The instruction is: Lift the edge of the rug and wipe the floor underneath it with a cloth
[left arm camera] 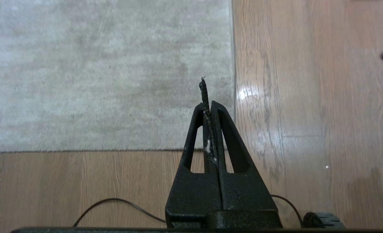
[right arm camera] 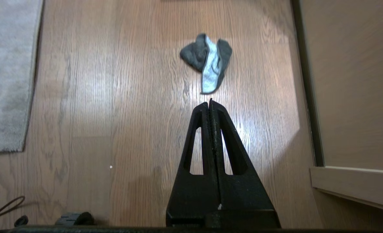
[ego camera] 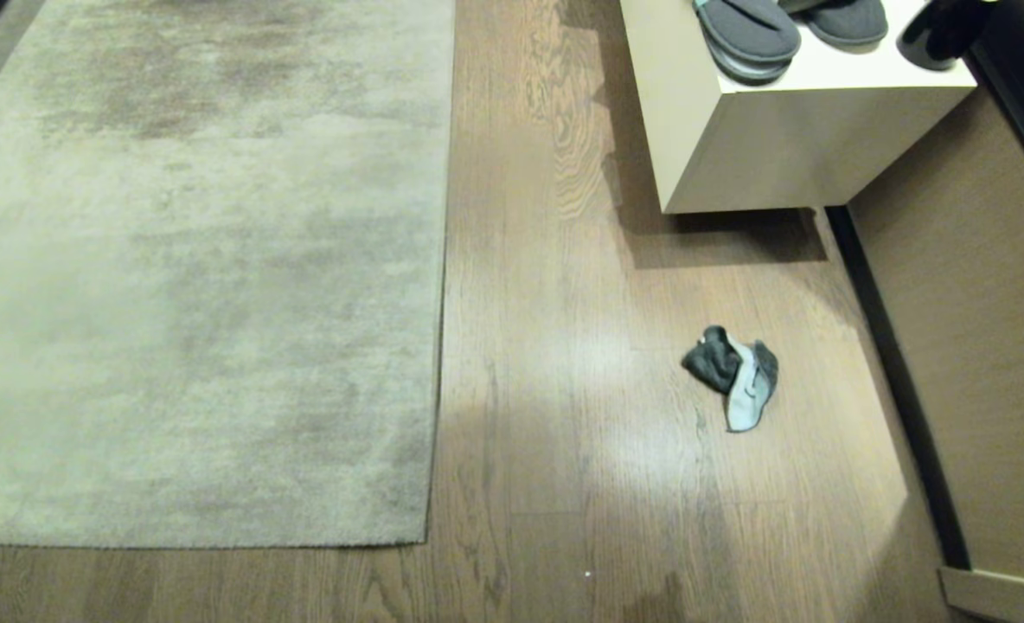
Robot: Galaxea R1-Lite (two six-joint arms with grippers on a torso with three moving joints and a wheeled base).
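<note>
Grey cloth (right arm camera: 207,61) lies on the floor (right arm camera: 130,113) just ahead of my right tool (right arm camera: 210,103), clamped empty; left tool (left arm camera: 208,105) likewise closed over the rug edge (left arm camera: 233,81).

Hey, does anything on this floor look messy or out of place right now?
Yes: a small dark grey cloth with a paler side lies crumpled on the light brown wood-plank floor, apart from the pale grey-beige rug, which lies flat.
</note>
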